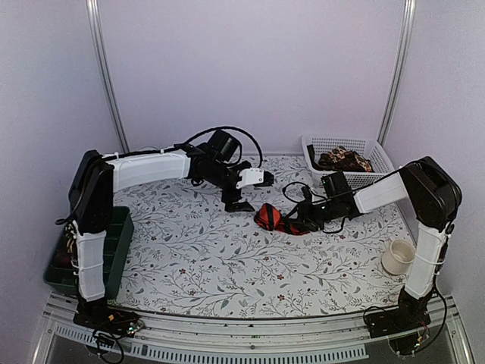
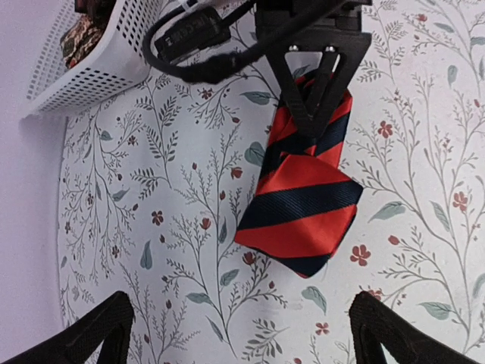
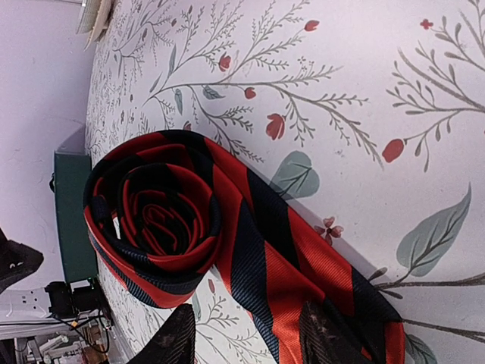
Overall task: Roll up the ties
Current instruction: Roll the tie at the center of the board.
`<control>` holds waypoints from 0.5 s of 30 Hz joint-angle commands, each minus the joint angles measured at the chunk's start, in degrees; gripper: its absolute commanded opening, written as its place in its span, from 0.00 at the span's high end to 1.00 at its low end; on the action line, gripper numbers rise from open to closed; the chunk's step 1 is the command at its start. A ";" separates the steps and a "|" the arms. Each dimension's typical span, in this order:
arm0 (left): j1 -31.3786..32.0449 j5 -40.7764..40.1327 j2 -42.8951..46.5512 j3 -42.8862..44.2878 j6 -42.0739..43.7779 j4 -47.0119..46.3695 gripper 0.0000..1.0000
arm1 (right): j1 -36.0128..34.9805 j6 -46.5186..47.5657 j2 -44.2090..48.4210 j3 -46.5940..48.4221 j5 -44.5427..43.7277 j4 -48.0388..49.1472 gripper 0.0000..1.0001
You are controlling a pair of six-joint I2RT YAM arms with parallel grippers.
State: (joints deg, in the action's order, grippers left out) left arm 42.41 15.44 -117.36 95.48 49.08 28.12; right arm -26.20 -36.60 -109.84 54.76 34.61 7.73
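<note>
A red tie with black diagonal stripes (image 1: 273, 218) lies mid-table, rolled into a loose coil (image 3: 159, 220) with a flat tail running back toward my right gripper (image 3: 254, 341). That gripper (image 1: 301, 221) is open and low over the tail. One finger (image 3: 330, 337) rests over the fabric, and the other finger stands off its edge with table showing between. My left gripper (image 1: 239, 202) hovers just left of the tie (image 2: 303, 205), wide open and holding nothing (image 2: 242, 337). More ties, brown-patterned (image 1: 345, 159), lie in the basket.
A white mesh basket (image 1: 379, 148) stands at the back right, also seen in the left wrist view (image 2: 91, 68). A white cup (image 1: 398, 256) sits near the right arm's base. A dark green bin (image 1: 114, 250) is at the table's left edge. Black cables loop round both wrists.
</note>
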 commanded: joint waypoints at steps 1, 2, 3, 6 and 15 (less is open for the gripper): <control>-0.62 5.71 -6.64 5.57 9.55 5.46 0.00 | -0.17 0.18 -1.93 -0.05 0.53 -1.30 0.53; -0.87 6.46 -7.38 5.80 10.33 5.29 0.00 | -0.17 0.03 -1.06 -0.12 0.36 -1.54 0.53; -1.00 7.07 -7.91 5.98 11.09 5.09 0.00 | -0.17 -0.11 -0.10 -0.17 0.02 -2.10 0.53; -1.38 8.34 -9.68 7.92 12.89 7.12 0.00 | -0.17 0.59 3.90 -0.11 -1.93 -4.68 0.52; -2.05 7.36 -13.25 9.78 15.09 5.30 0.00 | -0.77 0.81 9.96 1.94 -3.48 -8.67 0.51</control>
State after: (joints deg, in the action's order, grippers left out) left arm 41.17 22.04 -129.29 103.61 62.13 34.59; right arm -26.28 -36.14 -106.48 54.83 32.45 2.35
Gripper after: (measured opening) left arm 0.998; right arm 0.491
